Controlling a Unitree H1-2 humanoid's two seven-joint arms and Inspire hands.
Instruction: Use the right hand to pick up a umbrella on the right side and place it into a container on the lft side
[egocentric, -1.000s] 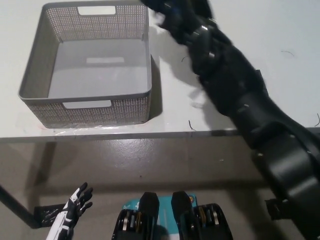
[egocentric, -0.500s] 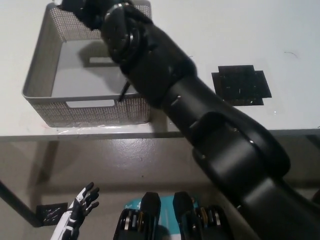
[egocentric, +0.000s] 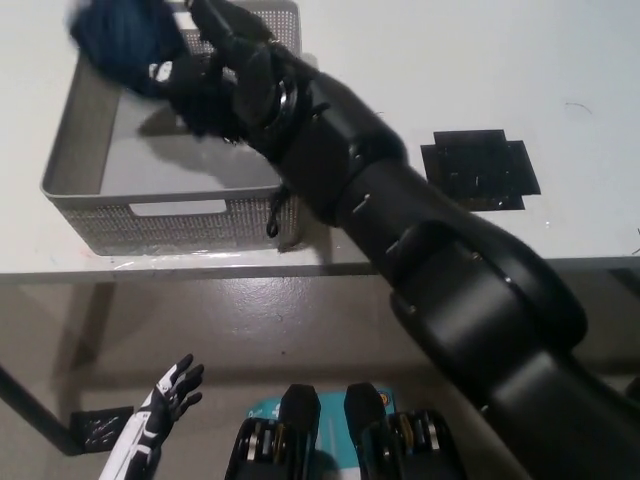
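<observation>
Nearest to us, the left robot hand (egocentric: 170, 388) rests low at the lower left, below the tabletop edge, its fingers spread and holding nothing.

Beyond it, on the white tabletop (egocentric: 400, 100), stands the grey mesh basket (egocentric: 70, 165). A thin dark cord or strap (egocentric: 274, 212) hangs down over the basket's near right corner; we cannot tell what it is attached to.

Half a second ago the right robot hand (egocentric: 205, 85) was reaching over the basket's far rim. It has now come back nearer to us over the basket, and the dark blue umbrella (egocentric: 125, 35) shows clearly beyond the fingers, above the basket's far left corner. The robot hand is opening to let go of the umbrella; the bundle is blurred, so we cannot tell whether the fingers still touch it.

We judge that the carry is nearly complete. The umbrella is above the basket, not resting on its floor. What remains is for the umbrella to drop in.

To the right of the arm, a black square mat (egocentric: 480, 170) lies flat on the tabletop, well apart from the basket.

The basket floor is bare where visible, so nothing appears to block the drop. The forearm covers the basket's right wall. We judge the main risk to be the hanging cord catching on the rim.
</observation>
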